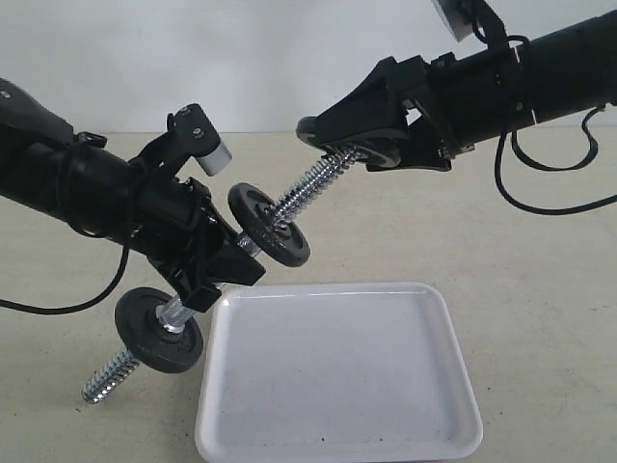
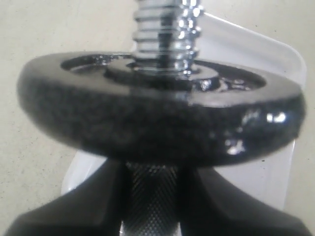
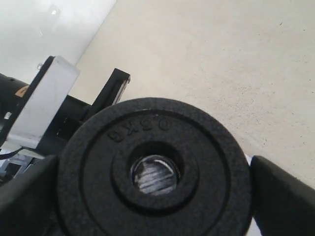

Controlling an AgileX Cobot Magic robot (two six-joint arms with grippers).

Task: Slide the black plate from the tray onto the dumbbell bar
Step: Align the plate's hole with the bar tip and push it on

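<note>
My left gripper is shut on the knurled middle of the dumbbell bar and holds it tilted above the table. Two black discs sit on the bar, one low on the left and one just above my left fingers. The upper one fills the left wrist view, with the knurled bar between the jaws. My right gripper is shut on the black plate at the bar's upper threaded end. The thread shows through the plate's centre hole. The white tray holds nothing.
The tray lies at the front centre of the beige table, below the raised bar. The bar's lower threaded end hangs close over the table left of the tray. Black cables trail from both arms.
</note>
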